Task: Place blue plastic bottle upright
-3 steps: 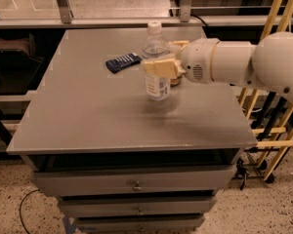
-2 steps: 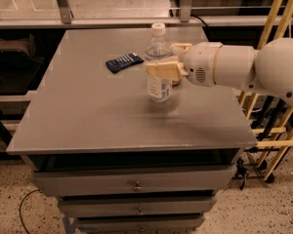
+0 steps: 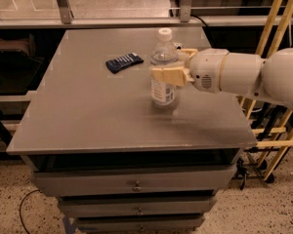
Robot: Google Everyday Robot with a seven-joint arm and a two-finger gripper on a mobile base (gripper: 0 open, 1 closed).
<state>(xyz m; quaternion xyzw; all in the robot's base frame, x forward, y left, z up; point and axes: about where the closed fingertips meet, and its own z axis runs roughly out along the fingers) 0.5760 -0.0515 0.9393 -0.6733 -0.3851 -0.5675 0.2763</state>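
The blue plastic bottle (image 3: 163,69) is clear, with a white cap and a white-and-pale-blue label. It stands upright on the grey table (image 3: 88,116), right of the middle, with its base at the surface. My gripper (image 3: 175,65) reaches in from the right. Its tan fingers (image 3: 167,75) clasp the bottle at mid-height, one in front of it and one behind. The white arm (image 3: 234,73) runs off to the right edge of the view.
A dark blue flat packet (image 3: 124,62) lies on the table, to the back left of the bottle. A yellow ladder-like frame (image 3: 278,28) stands close to the table's right side. Drawers (image 3: 136,182) sit under the tabletop. A rail runs behind the table.
The gripper and the bottle have shifted a little to the right and slightly down. The bottle has stayed upright in the fingers. The packet has not moved.
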